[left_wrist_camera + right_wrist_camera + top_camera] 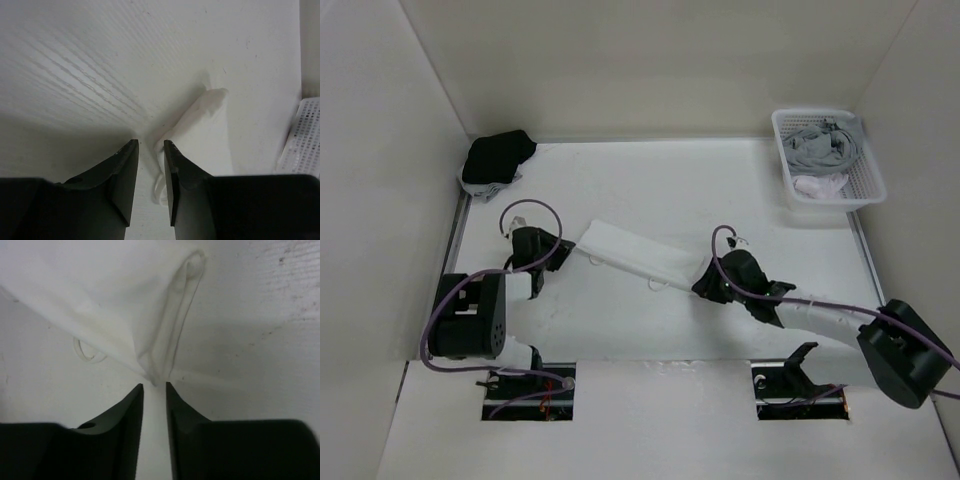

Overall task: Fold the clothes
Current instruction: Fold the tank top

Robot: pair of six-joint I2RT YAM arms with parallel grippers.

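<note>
A white garment, folded into a long narrow strip, is lying slantwise across the middle of the desk. It is running from the left claw at its farther, left end to the right claw at its nearer, right end. The left claw's fingers are standing apart just beside the cloth's end, gripping nothing, with a thin strap loop showing in the gap. The right claw's fingers are standing a little apart with the cloth's corner ending just at their tips; whether they are pinching it cannot be told.

The fabric is looking thin, light and limp, so it will likely sag, crease and slide on the smooth desk. Taking hold at the strip's end corners, through all layers and clear of the straps, is probably safest. A basket and a black cloth are sitting at the far corners, well apart.
</note>
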